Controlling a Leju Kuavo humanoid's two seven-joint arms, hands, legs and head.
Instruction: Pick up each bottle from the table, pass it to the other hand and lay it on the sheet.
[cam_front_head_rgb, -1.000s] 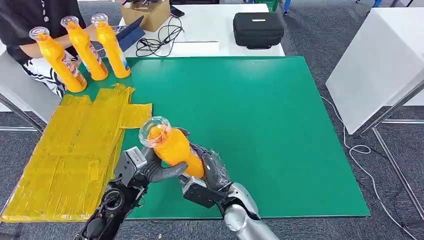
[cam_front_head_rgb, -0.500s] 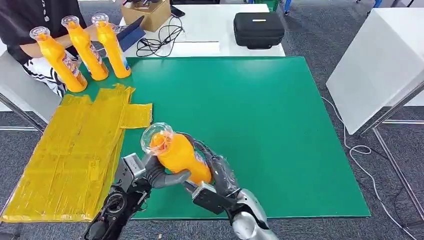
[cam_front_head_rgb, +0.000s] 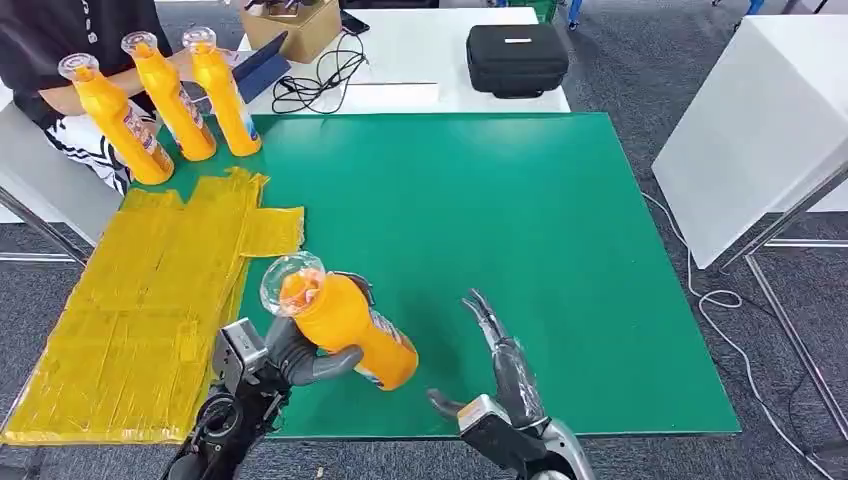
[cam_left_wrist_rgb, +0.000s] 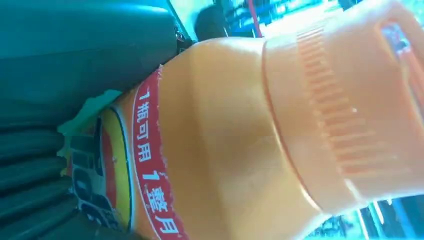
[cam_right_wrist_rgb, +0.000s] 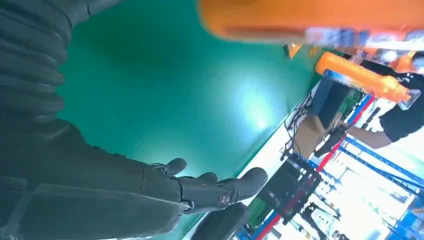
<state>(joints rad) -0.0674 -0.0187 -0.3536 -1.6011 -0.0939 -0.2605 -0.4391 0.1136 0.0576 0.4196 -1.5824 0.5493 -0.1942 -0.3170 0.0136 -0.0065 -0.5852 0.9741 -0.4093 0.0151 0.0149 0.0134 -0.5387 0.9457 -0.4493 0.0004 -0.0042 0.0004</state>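
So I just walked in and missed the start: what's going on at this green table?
A humanoid robot is moving orange bottles onto a yellow sheet. Its left robot hand holds one orange bottle tilted above the green table, just beside the sheet. The right robot hand is open and apart from the bottle, fingers spread. Three more orange bottles stand upright at the far left corner, near a seated person. Nothing lies on the sheet yet.

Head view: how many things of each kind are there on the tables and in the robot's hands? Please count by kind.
Orange bottles: 4, one held in the left hand, three standing at the far left
Yellow sheet: 1
Black case: 1
Cardboard box: 1
Total: 7
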